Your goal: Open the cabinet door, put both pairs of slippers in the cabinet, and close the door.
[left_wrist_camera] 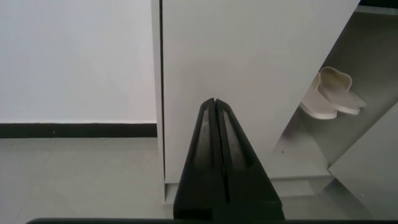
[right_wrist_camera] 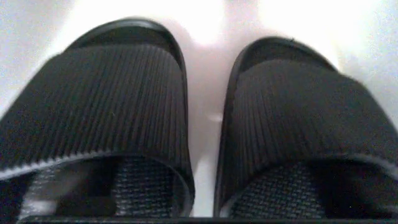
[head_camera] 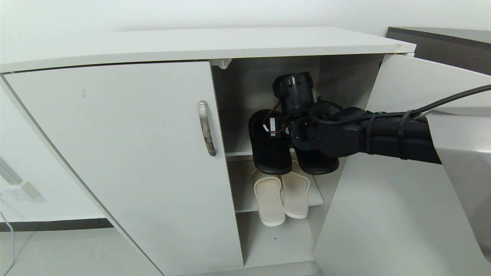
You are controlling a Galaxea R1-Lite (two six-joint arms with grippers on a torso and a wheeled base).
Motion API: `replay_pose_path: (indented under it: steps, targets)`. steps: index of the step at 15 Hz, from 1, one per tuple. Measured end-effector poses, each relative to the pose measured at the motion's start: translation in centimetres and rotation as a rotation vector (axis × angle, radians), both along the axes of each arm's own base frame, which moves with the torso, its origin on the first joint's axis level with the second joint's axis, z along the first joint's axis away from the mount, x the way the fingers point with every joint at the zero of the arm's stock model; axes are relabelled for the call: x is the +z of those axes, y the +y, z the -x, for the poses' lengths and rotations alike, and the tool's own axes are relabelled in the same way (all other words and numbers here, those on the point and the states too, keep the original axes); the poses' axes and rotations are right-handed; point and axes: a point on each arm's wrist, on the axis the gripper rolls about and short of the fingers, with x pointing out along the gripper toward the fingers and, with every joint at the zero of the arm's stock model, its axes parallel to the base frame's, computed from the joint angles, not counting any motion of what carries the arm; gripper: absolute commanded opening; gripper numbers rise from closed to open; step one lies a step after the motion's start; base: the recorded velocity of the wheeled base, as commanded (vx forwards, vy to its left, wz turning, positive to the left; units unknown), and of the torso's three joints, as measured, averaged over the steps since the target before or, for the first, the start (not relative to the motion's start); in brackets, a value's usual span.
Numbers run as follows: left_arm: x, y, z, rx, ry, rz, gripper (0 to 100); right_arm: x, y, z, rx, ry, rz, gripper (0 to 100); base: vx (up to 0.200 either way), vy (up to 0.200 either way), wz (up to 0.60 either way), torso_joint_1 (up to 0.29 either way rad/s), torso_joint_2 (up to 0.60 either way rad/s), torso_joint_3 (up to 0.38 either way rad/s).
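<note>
White cabinet [head_camera: 191, 46] stands with right door [head_camera: 383, 214] open. We see black slippers [head_camera: 270, 149] at the upper shelf's [head_camera: 236, 153] front edge, close under the right arm [head_camera: 345, 134]; the right pincer's state we cannot tell. White slippers [head_camera: 282, 197] lie on the shelf below. Left pincer [left_wrist_camera: 215, 109] is pressed together.

Slippers half hidden in the cabinet [head_camera: 191, 42]
From here the right arm [head_camera: 383, 134] covers much of one of the black slippers [head_camera: 270, 145]; their near ends run off the right wrist view's edge. The white slippers [head_camera: 282, 195] have their far ends out of sight under the black pair.
</note>
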Motion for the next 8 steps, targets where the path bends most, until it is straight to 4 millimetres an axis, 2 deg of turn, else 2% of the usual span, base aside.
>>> replay_pose_path:
  steps: [8]
  targets:
    - [0.0,0.0,0.0,0.0,0.0,0.001,0,0.64,-0.66,-0.65,-0.013,-0.046,-0.007,0,0.0,0.0,0.0,0.0,0.0,0.0]
